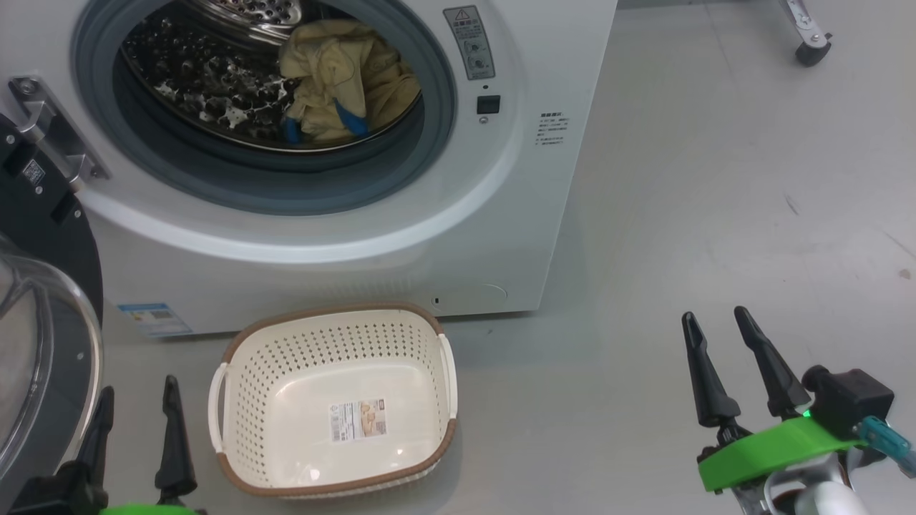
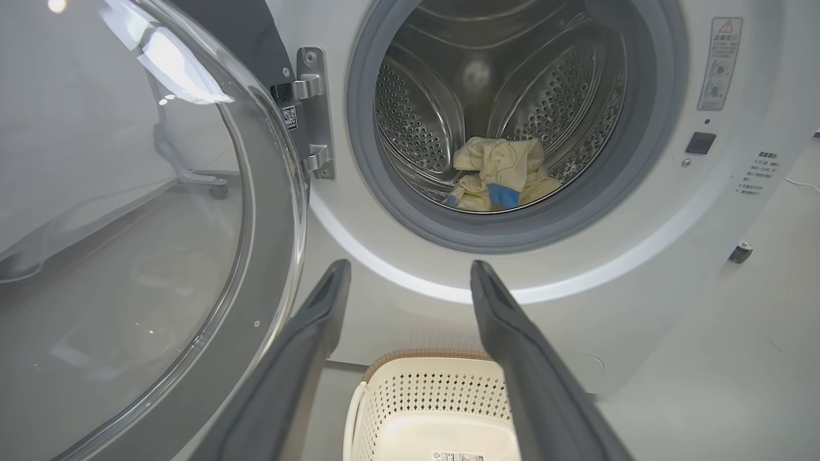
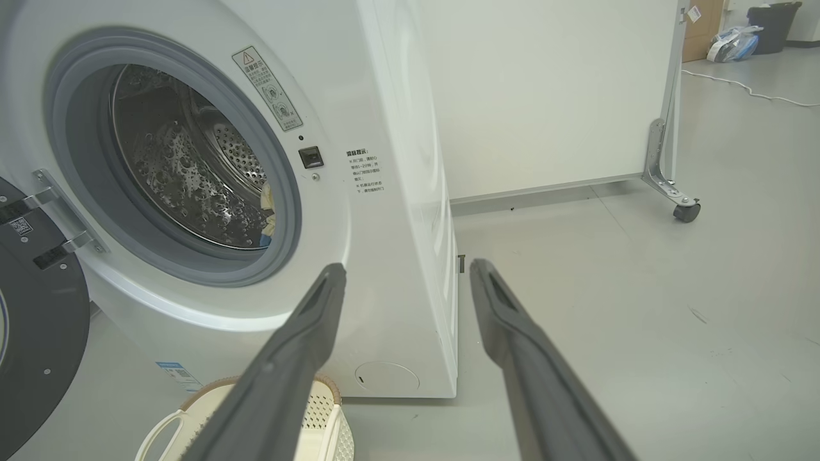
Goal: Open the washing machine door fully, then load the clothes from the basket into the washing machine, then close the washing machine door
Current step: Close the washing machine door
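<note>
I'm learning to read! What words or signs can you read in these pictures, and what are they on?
Warning sticker on the washing machine: a triangle sign; its words are too small.
Printed lines below it: too small.
Blue sticker low on the front: blurred.
Label on the basket floor: too small.
QR tag by the door hinge: no readable words.
</note>
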Robot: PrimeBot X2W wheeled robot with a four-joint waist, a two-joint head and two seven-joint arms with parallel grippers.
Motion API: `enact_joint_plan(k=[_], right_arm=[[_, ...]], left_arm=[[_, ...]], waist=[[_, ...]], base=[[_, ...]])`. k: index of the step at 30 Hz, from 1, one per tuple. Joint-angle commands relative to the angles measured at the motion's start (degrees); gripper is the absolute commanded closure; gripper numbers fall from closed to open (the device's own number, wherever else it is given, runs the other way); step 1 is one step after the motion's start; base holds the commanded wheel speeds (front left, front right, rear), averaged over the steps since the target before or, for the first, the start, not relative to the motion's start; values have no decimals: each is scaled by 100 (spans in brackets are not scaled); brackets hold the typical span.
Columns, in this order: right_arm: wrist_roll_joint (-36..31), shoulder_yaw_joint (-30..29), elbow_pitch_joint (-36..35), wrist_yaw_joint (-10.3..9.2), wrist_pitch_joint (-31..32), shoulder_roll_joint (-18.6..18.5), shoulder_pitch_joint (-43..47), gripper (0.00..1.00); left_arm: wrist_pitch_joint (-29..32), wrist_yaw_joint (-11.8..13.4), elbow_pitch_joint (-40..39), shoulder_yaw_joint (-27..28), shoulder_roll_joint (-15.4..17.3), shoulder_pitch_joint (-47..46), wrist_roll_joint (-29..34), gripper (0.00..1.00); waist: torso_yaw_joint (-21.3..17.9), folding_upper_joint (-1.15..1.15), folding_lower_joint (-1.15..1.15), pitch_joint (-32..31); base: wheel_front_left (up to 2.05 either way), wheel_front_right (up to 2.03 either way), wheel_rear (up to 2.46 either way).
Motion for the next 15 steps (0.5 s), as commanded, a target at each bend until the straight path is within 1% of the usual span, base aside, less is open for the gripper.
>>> enact_joint_plan(k=[1,7,15], right_arm=[[-42,70,-199,0,-14,-54,-122,0],[-42,57,-193,0,-20,-52,-135,0],[-45,33,-173,0,-32,-50,-156,0]], left_arm=[[-27,311,-116,245,157,-256,2,0],[-34,336,-87,242,173,-282,16,0],[-26,389,-27,229,177,-333,26,0]], waist=[[5,0,0,8],[14,0,0,33],[41,0,0,54]], base=[[0,0,0],[0,0,0],[-22,22,0]])
